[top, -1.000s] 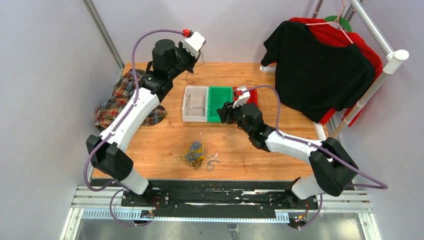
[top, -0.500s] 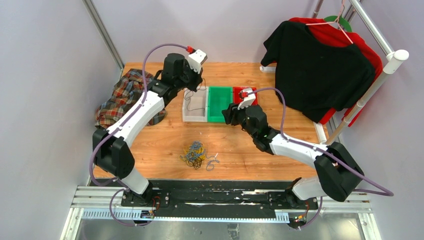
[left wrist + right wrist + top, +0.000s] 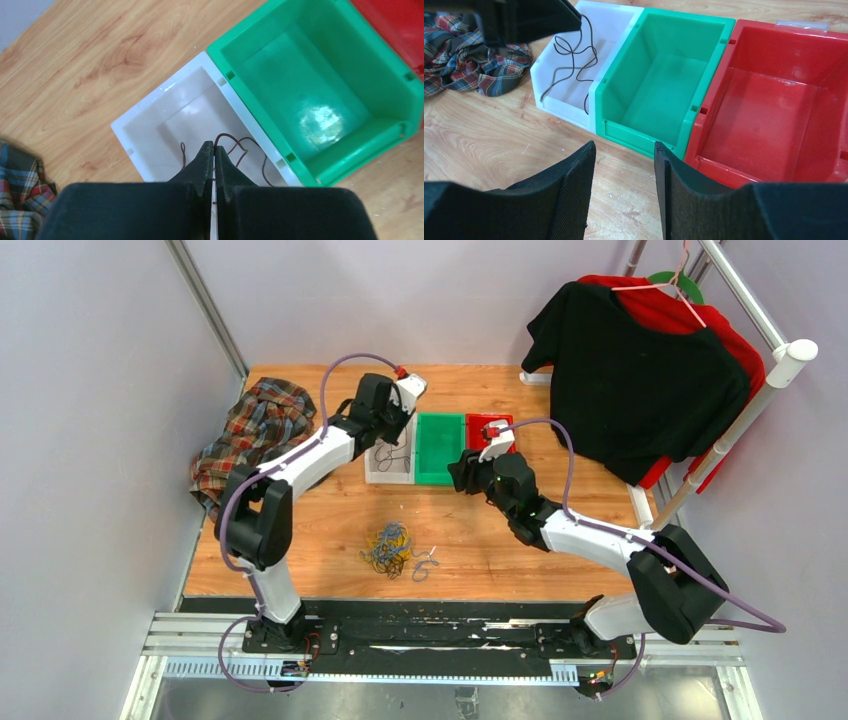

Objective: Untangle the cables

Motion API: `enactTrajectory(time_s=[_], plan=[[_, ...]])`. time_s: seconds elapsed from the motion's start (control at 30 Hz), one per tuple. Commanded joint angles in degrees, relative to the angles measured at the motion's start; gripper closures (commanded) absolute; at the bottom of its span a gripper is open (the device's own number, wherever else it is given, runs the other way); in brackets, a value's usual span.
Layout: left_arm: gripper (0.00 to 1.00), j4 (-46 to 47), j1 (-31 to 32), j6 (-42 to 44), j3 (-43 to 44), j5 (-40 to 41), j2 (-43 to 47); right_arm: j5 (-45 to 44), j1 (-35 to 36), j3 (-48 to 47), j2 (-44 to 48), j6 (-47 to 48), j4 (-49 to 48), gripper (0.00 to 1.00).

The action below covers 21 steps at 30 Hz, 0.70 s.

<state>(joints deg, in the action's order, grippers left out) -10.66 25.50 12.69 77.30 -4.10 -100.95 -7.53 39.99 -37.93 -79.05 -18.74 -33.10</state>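
The left hand [image 3: 214, 147] is clamped shut on one dark cable [image 3: 230, 135], pinched at the very fingertips above the white bin [image 3: 195, 107], which is the leftmost of three bins along the far half of the desk [image 3: 500, 540]. The green bin [image 3: 300, 75] and the red bin [image 3: 774, 100] stand beside it. The cable hangs in loose loops straight down from the tips, its long axis roughly vertical and its lower end toward the wall shared with the green bin; whether it touches the bin floor cannot be told. Letting go here would probably drop it inside. The right hand [image 3: 624, 147] is part open and empty, low in front of the green bin. The heap of cables [image 3: 388, 548] lies near the desk's near edge, probably closer to the right hand.
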Motion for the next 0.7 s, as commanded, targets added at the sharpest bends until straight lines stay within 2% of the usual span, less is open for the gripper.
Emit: enactTrajectory(time_s=[0.0,0.13,0.27,0.3,0.37,0.43,0.57,0.67], plan=[[1.00,4.50,1.12,5.82,-0.50,6.16,-3.56,0.19,-1.23,0.67,0.68,-0.92,-1.46,0.53],[1.00,4.71,1.13,10.11,-0.78,9.52,-6.16,0.48,-1.49,0.54,1.08,-0.80,-1.13,0.54],[0.98,5.02,1.13,10.70,-0.34,10.25,-7.50,1.01,-1.58,-0.16,0.98,-0.69,-0.70,0.54],[0.91,4.64,1.17,10.57,0.25,10.20,-7.71,1.10,-1.62,-0.45,1.04,-0.69,-0.42,0.54],[0.67,2.23,1.15,10.35,2.61,10.10,-8.22,0.99,-1.61,-0.88,1.36,-0.49,0.22,0.54],[0.48,-1.30,1.06,11.39,5.31,9.40,-8.47,0.63,-1.58,-1.09,2.00,-0.29,0.76,0.52],[0.27,-5.82,1.05,12.73,8.91,9.12,-8.19,0.49,-1.58,-1.77,3.28,0.09,2.43,0.51],[0.16,-9.08,0.96,13.19,10.73,9.15,-7.08,1.06,-1.59,-2.57,3.99,0.53,4.01,0.51]])
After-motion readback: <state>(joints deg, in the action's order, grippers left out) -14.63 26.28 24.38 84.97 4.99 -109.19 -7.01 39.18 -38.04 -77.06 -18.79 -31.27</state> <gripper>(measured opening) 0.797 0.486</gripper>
